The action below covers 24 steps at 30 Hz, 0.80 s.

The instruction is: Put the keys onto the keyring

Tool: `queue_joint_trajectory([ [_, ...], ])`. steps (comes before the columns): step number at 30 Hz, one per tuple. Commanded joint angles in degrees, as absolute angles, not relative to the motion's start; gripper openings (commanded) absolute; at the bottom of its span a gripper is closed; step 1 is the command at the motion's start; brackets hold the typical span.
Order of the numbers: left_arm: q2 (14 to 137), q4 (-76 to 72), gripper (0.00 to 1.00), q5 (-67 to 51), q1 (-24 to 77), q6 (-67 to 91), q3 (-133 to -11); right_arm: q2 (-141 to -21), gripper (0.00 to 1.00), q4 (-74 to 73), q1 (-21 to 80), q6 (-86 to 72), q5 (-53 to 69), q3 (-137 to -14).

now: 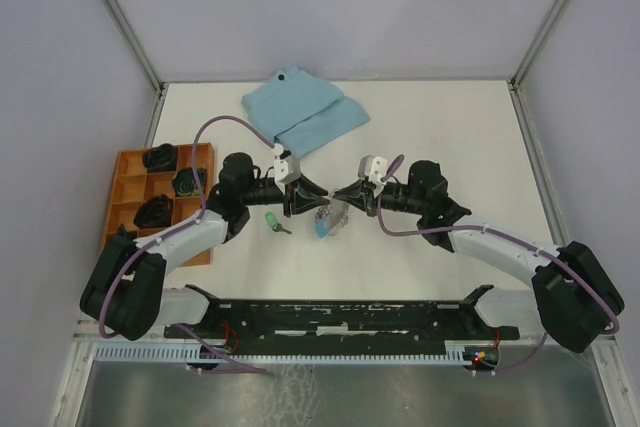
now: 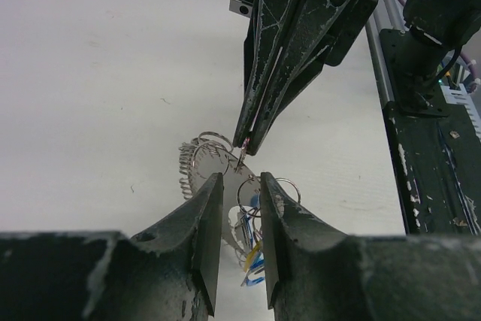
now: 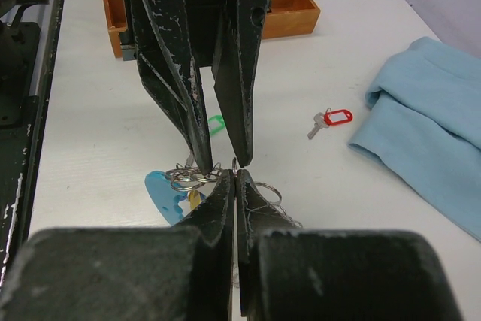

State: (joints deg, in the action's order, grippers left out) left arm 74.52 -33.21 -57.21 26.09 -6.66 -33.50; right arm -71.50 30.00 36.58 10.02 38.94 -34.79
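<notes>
keyring (image 1: pixel 328 221) between both sets of fingertips, one loop pinched in fully closed right gripper (image 3: pixel 235 174), another inside narrow gap of left gripper (image 2: pixel 242 180), green key (image 1: pixel 273 223) just beside left gripper, red key (image 3: pixel 333 118) farther off by cloth (image 3: pixel 428 110)

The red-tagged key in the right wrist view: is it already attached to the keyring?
No, the red-tagged key lies alone on the table near the blue cloth, apart from the keyring.

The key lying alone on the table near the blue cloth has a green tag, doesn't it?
No, its tag is red. The right wrist view shows the red key lying alone on the table near the blue cloth.
</notes>
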Motion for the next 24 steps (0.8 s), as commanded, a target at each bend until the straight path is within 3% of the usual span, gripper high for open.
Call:
queue_joint_trajectory([
  [1, 75.1, -37.2, 0.34, -58.2, 25.7, -4.4, -33.1, -70.1, 0.01, 39.4, 36.3, 7.4, 39.8, -34.3],
  [18, 77.1, -44.5, 0.3, -61.8, 25.4, 0.6, -32.8, -72.2, 0.01, 41.8, 36.3, 5.4, 43.1, -34.5],
  [21, 77.3, -45.0, 0.26, -62.0, 25.5, 1.1, -32.8, -72.8, 0.01, 42.7, 36.3, 4.8, 43.5, -34.6],
  [24, 77.5, -45.0, 0.1, -62.2, 25.4, 1.3, -32.9, -73.1, 0.01, 42.5, 36.3, 4.4, 44.0, -34.9],
])
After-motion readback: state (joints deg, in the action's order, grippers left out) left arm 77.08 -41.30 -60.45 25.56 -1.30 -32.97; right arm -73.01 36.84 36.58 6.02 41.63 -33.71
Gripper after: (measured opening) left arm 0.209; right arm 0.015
